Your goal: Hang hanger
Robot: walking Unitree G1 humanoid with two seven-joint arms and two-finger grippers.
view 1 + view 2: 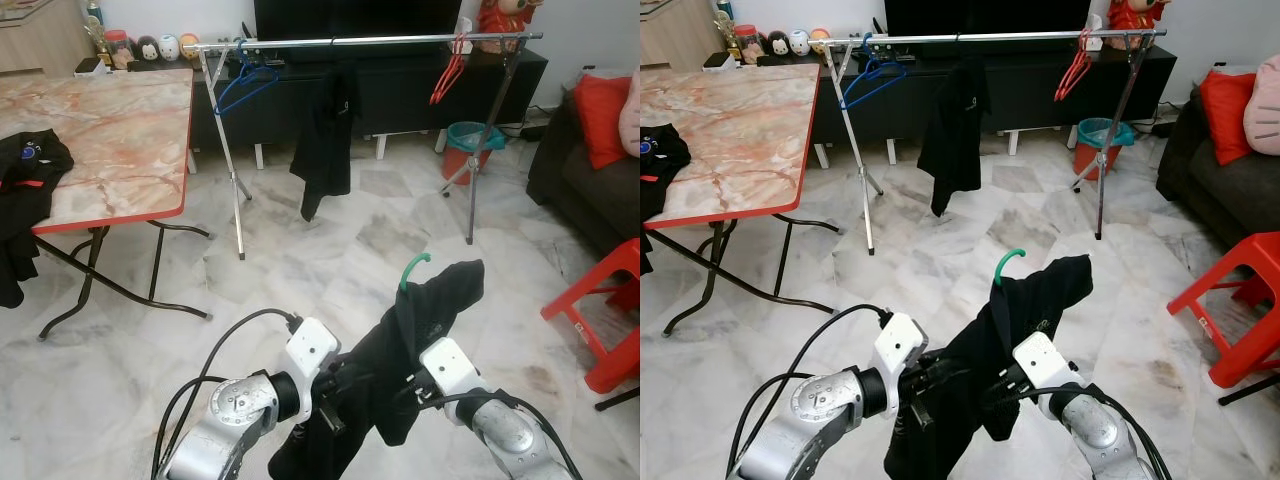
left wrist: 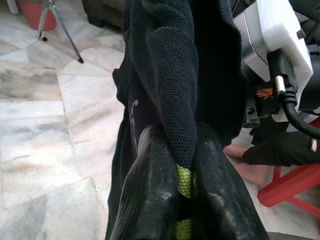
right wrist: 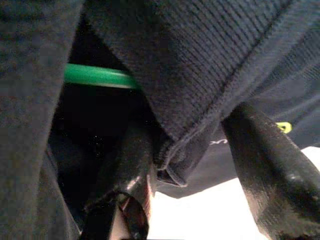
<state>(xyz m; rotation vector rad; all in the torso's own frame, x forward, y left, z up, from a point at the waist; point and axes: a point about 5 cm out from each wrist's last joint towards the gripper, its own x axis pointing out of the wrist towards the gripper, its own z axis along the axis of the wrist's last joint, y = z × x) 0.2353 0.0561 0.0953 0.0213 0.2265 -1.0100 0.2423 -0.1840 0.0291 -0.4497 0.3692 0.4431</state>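
Observation:
A green hanger, its hook (image 1: 415,268) pointing up, carries a black garment (image 1: 445,295) low in front of me, between my two arms. My left gripper (image 2: 183,167) is shut on the garment, with the cloth pinched between its fingers. My right gripper (image 3: 195,150) is at the garment's other side. Its fingers (image 3: 127,170) stand apart with the hem hanging between them, and the green bar (image 3: 97,76) lies just beyond. Across the room stands the metal clothes rail (image 1: 380,41).
On the rail hang a blue hanger (image 1: 245,85), a black garment (image 1: 325,140) and red hangers (image 1: 450,72). A marble-topped folding table (image 1: 120,130) is at the left. A red stool (image 1: 610,320) and a dark sofa (image 1: 580,175) are at the right.

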